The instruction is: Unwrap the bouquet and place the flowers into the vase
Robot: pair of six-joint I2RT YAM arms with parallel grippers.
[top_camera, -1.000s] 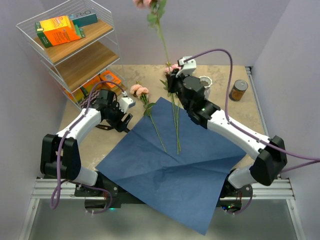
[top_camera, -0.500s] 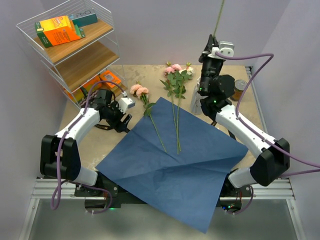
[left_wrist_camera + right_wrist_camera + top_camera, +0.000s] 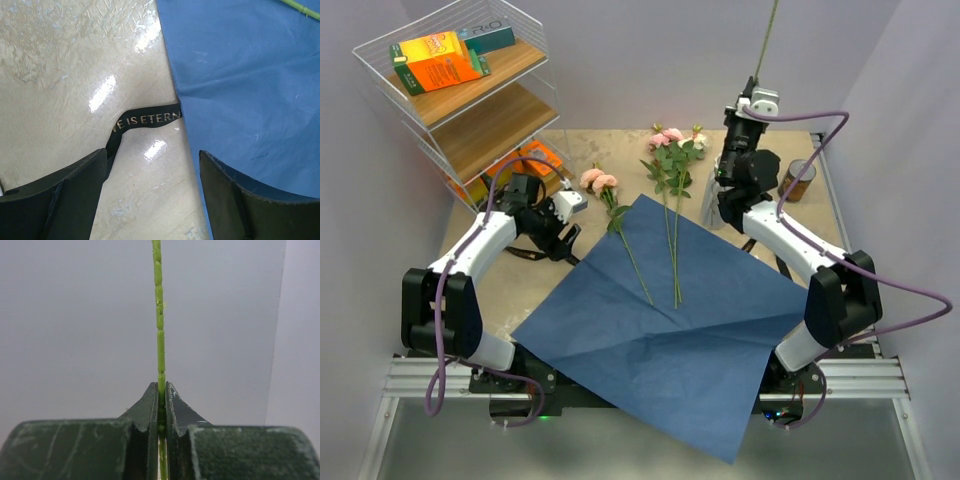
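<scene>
The blue paper (image 3: 670, 340) lies unfolded flat, overhanging the near table (image 3: 790, 140) edge. Three flowers (image 3: 670, 215) rest on it, stems toward the centre and blooms past the far edge. To the left, the left gripper (image 3: 152, 165) hovers above the paper's edge and the black ribbon (image 3: 145, 121), jaws wide apart, holding nothing. Farther back, the right gripper (image 3: 161, 400) is raised, jaws closed on a green stem (image 3: 160, 315) that runs up out of view. The vase (image 3: 710, 198) stands mostly hidden behind that arm. A brown jar (image 3: 798, 180) stands at far right and a wire shelf (image 3: 460, 100) at far left.
</scene>
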